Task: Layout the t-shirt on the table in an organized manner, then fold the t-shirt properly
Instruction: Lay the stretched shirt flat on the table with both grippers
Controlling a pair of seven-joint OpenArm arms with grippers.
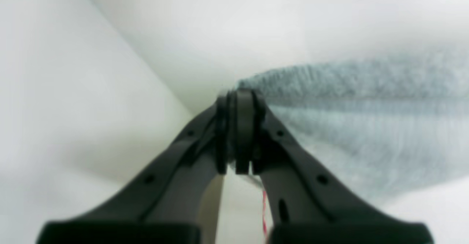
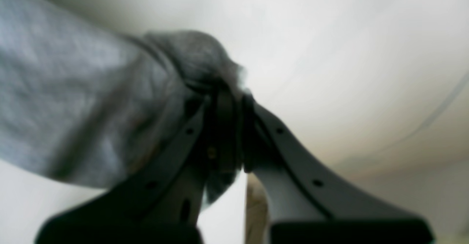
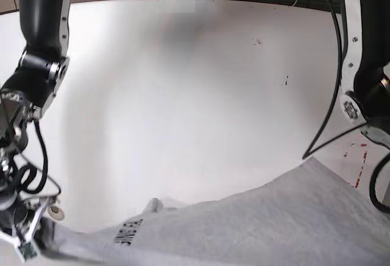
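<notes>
T-shirt: heather-grey knitted cloth, matt, with a fine mottled grain; lettering printed in flat black. In the left wrist view a ribbed texture is noted along the cloth edge, though blurred. Counter: smooth white surface with a soft sheen; small red marks are seen near its edge. Left tool and right tool: fingers of black moulded plastic, matt to satin, smooth, with small round holes. Arm housings in the base view: black, smooth, faintly glossy. Cables: black, rubbery-looking.
</notes>
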